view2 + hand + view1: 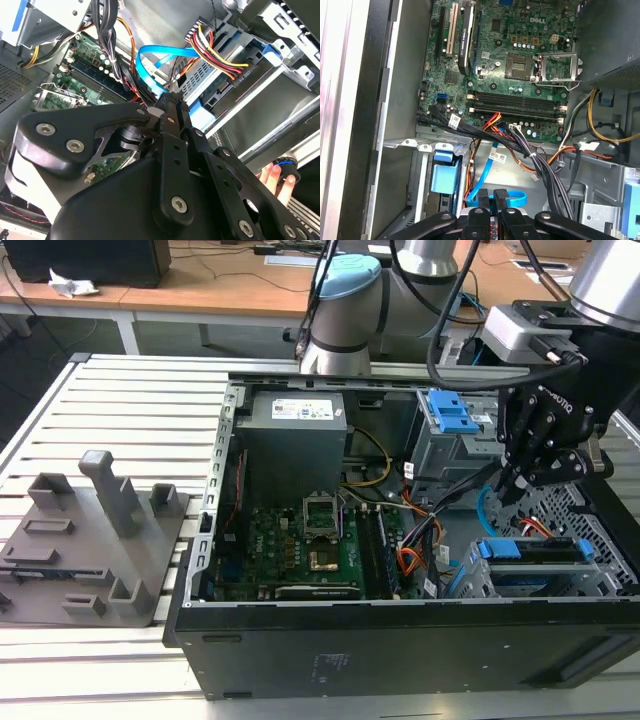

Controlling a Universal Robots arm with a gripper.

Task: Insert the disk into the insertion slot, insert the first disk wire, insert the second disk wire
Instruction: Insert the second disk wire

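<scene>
where the exterior view takes in the open computer case (400,650), the disk (530,551) already sits in the insertion slot (605,540) at that view's right. its blue caddy faces out, and the gripper (522,478) hangs just above it, beside the second disk wire (484,508).

in the second wrist view the gripper (170,104) has its fingers pinched together on the second disk wire (160,52), which arcs off in a loop above the bare case floor. a person's hand (274,176) rests near the case edge.

in the first wrist view the gripper (492,200) clamps the second disk wire (487,172) close to one end, and the rest of the cable climbs towards the motherboard (510,75).

this cable looks light, flat and floppy. it will likely sag and twist if held far along its length, so the best hold is near the plug. its small connector seems easy to damage if pressed in crooked.
</scene>
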